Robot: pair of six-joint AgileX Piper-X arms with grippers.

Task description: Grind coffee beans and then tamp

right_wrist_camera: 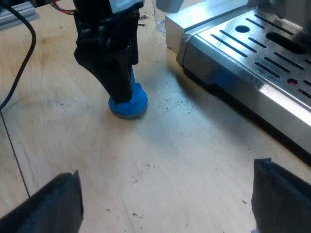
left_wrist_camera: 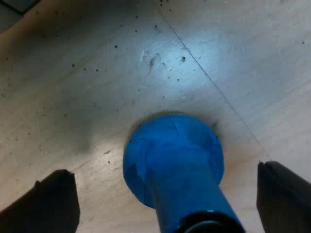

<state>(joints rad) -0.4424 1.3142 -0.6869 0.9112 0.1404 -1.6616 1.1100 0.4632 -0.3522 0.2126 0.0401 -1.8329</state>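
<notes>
A blue tamper [left_wrist_camera: 172,160] stands upright on the wooden table [left_wrist_camera: 73,97], base down. My left gripper [left_wrist_camera: 165,204] is lowered around it, open, with a black finger [left_wrist_camera: 46,206] well clear of the tamper on either side. From the right wrist view, the left gripper [right_wrist_camera: 114,63] hangs straight over the tamper [right_wrist_camera: 129,106], hiding all but its base. My right gripper [right_wrist_camera: 165,204] is open above bare table a short way from the tamper, nothing between its fingers.
The espresso machine's metal drip tray [right_wrist_camera: 252,53] with its slotted grille lies close beside the tamper. The foot of a glass [right_wrist_camera: 167,6] stands at the tray's far corner. Dark coffee specks are scattered over the table.
</notes>
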